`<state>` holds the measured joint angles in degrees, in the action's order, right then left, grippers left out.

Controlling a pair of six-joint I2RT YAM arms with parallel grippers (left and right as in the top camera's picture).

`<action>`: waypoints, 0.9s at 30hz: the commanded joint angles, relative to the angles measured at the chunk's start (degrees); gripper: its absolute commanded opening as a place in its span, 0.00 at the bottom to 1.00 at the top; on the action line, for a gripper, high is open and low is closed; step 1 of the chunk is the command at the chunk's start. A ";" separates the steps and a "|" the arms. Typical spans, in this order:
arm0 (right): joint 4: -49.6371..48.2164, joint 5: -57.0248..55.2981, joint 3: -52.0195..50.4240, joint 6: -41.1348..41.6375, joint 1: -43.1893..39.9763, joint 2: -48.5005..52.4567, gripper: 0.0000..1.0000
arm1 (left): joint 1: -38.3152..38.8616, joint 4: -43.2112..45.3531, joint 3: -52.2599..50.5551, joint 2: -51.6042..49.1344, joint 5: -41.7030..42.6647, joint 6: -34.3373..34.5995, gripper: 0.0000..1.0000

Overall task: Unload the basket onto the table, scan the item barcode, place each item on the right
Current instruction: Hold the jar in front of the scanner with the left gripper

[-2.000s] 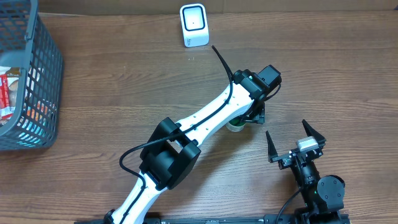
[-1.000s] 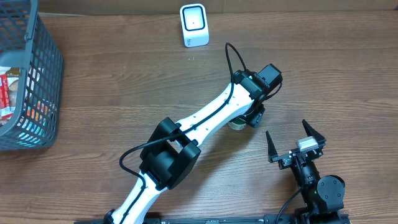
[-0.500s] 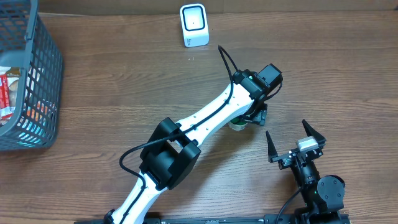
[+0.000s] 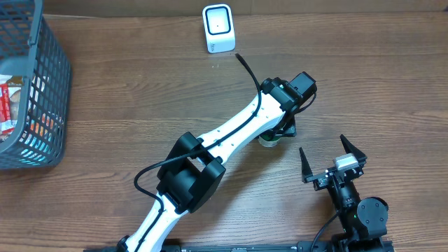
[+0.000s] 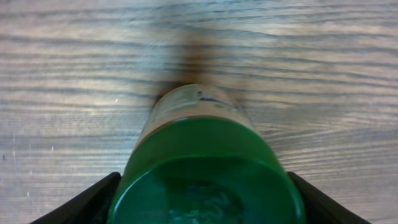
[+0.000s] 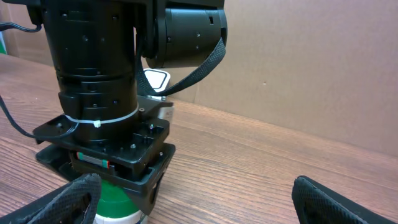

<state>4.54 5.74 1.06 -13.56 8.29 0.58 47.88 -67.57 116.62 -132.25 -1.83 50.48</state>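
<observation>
On the wooden table (image 4: 140, 91), the overhead view hides most of the green-capped bottle (image 5: 205, 168) under the left gripper (image 4: 283, 129). The left wrist view shows fingers (image 5: 81, 202) flanking its cap, contact unclear. The right gripper (image 4: 332, 159) stands spread wide and empty nearby.

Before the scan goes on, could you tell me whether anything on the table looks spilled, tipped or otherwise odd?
Nothing stands out. The green-capped bottle stands upright inside the left claw, with no spill around it; the scanner is upright at the far edge, and the basket sits level.

Green-capped bottle (image 5: 205, 168), upright, pale label
</observation>
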 commanded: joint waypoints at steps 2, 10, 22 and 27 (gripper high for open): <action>-0.26 -0.09 -0.61 0.00 -0.02 -0.42 1.00 | -0.17 -0.04 0.74 -0.28 -1.77 8.31 0.73; -0.26 -0.09 -0.61 0.00 -0.02 -0.42 1.00 | -0.17 0.15 0.76 -0.42 -4.26 -6.08 0.45; -0.26 -0.09 -0.61 0.00 -0.02 -0.42 1.00 | -0.24 -0.70 0.79 -0.39 -1.53 -27.45 1.00; -0.26 -0.09 -0.61 0.00 0.00 -0.42 1.00 | -0.28 -0.61 0.87 -0.39 -1.60 -17.03 1.00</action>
<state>4.51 5.74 1.06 -13.52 8.29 0.58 47.90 -68.12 116.68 -132.25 -3.66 26.89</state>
